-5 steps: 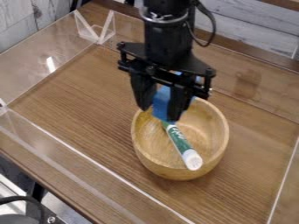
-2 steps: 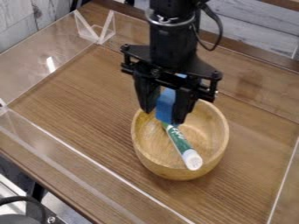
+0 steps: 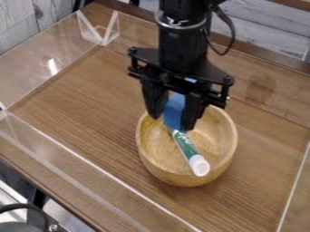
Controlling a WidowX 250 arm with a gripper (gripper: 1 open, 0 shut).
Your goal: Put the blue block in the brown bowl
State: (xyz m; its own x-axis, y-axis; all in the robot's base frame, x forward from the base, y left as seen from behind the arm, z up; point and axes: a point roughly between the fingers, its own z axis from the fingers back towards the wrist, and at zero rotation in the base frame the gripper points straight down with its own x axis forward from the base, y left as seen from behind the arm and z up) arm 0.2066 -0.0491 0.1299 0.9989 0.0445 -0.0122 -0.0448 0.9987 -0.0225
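Note:
My gripper hangs over the far half of the brown bowl, fingers pointing down and shut on the blue block. The block sits upright between the black fingers, its lower end about level with the bowl's rim. The bowl is round, light wood, with a thick rim, and rests on the wooden table near the front right.
A green-and-white marker lies slanted inside the bowl, just below the block. Clear acrylic walls ring the wooden tabletop. A clear angled stand stands at the back left.
The gripper with the blue block has shifted slightly right and towards the bowl's middle. The bowl and marker have not moved.

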